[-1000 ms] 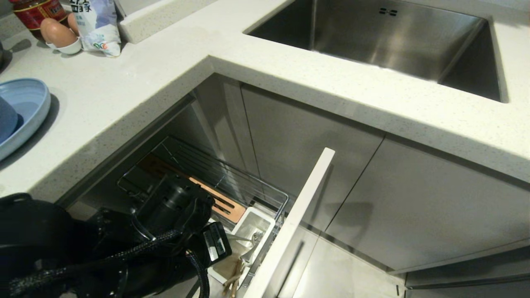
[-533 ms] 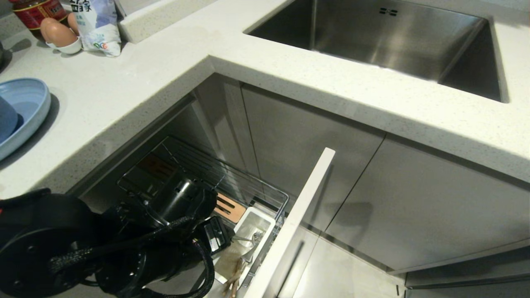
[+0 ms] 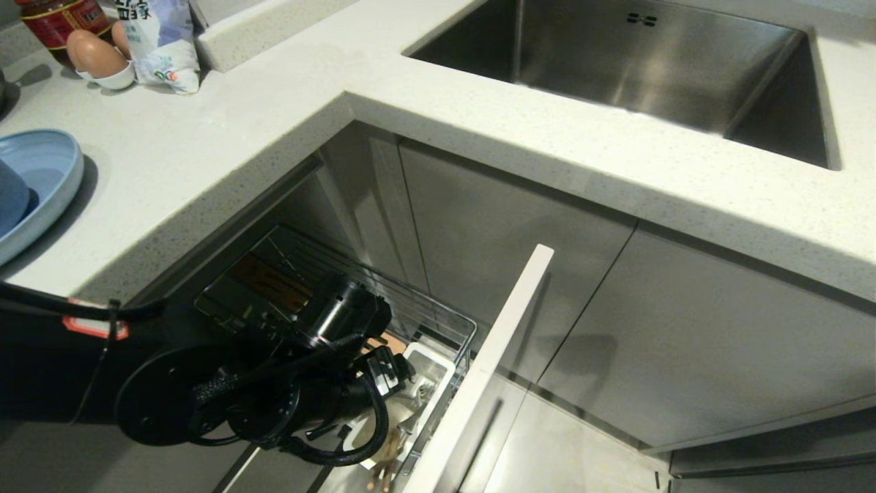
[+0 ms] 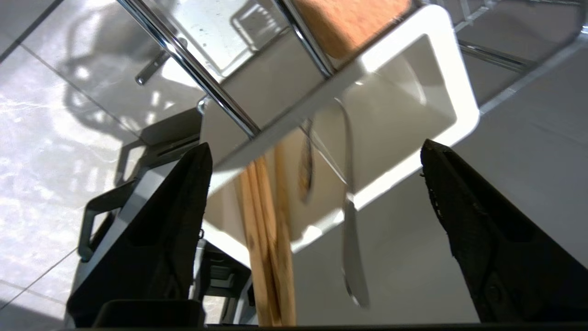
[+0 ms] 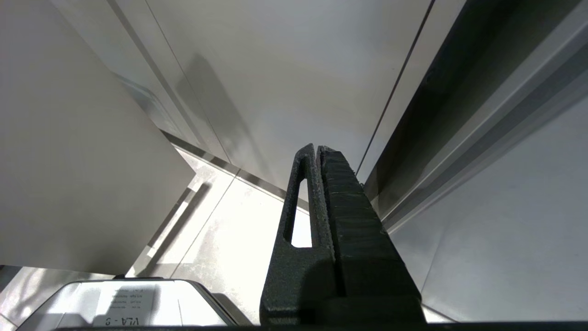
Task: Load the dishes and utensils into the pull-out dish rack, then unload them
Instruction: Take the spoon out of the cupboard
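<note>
The left gripper (image 4: 312,151) hangs over the white plastic cutlery box (image 4: 452,96) of the narrow chrome wire pull-out dish rack (image 3: 448,320), jaws spread wide and empty. Between them stand the thin light-brown wooden chopsticks (image 4: 268,239) and the slim silver metal utensil (image 4: 353,243), both clear of either finger, with open room on each side. The light blue shallow plate (image 3: 41,185) sits on the pale speckled counter (image 3: 226,130). The right gripper (image 5: 318,151) hangs parked, jaws pressed together.
</note>
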